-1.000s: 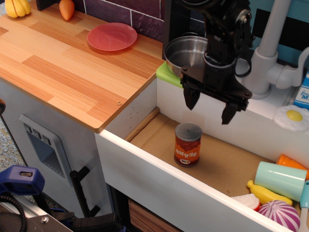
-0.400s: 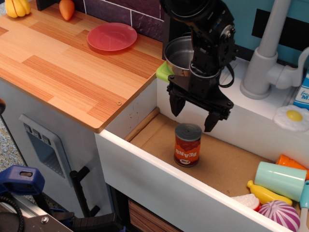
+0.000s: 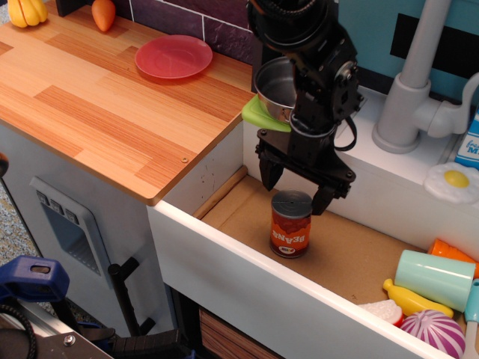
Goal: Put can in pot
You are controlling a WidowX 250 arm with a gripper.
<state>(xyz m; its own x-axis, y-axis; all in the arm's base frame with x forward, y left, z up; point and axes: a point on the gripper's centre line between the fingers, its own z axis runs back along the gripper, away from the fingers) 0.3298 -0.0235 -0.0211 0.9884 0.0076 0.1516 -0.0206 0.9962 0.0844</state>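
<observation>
The can [image 3: 290, 224] stands upright on the brown floor of the white sink basin, grey top up, orange-red label reading "BEANS". My black gripper [image 3: 297, 189] hangs open just above and slightly behind the can, its fingers spread wider than the can and not touching it. The shiny steel pot [image 3: 275, 86] sits on a green mat at the basin's back left corner; the arm hides its right part.
A red plate [image 3: 174, 56] lies on the wooden counter [image 3: 112, 105]. A white faucet [image 3: 408, 90] stands at the back right. A mint-green cup [image 3: 434, 278], toy banana and purple onion crowd the basin's right side; a fried egg lies on the white ledge beside the faucet.
My open gripper has moved left and down, from above right of the can to just over its top. The can has not moved.
</observation>
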